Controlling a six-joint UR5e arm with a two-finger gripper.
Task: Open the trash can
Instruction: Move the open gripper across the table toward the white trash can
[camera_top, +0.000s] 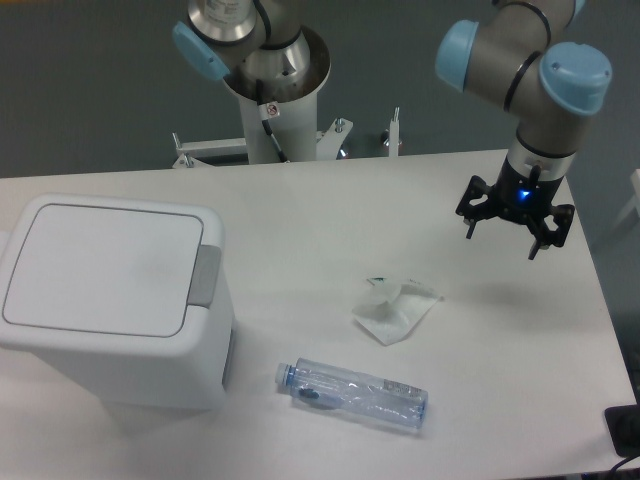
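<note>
The trash can (100, 300) is a large white boxy bin at the left of the table. Its flat lid (95, 268) lies shut. A grey rectangular push button (207, 276) sits on its right rim. My gripper (503, 236) hangs above the right side of the table, far to the right of the trash can. Its black fingers are spread apart and hold nothing.
A crumpled white wrapper (395, 308) lies mid-table. A clear plastic bottle (355, 394) lies on its side near the front edge. The arm's base column (275, 110) stands behind the table's far edge. A dark object (625, 430) sits off the right front corner.
</note>
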